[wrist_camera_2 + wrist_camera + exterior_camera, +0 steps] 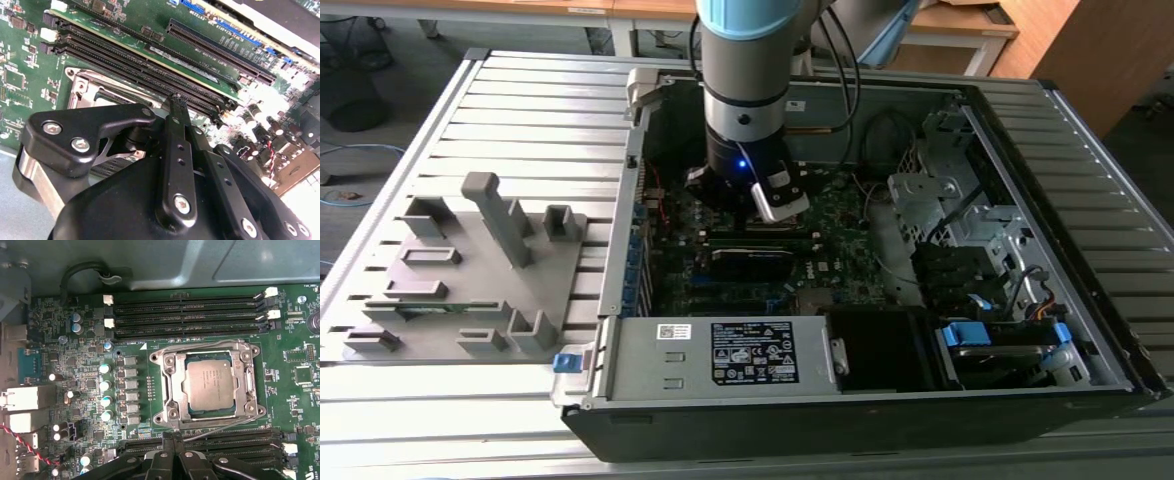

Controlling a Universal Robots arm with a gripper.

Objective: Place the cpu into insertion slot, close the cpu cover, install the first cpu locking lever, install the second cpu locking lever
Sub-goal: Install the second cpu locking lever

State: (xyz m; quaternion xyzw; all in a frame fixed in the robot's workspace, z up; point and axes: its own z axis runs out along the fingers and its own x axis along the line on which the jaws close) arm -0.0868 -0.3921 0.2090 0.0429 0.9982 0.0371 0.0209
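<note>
Sitting in the insertion slot [207,385], the flat grey-brown cpu [208,385] – silvery cpu cover [173,385] closed – claw [172,440] clenched, empty.

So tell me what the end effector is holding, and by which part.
Nothing: the end effector is shut on itself above the memory slots, beside the cpu already seated under the cpu cover.

A workshop or lab: an open computer case [881,250] on a slatted metal bench [520,110], wooden desks [961,25] behind.
</note>
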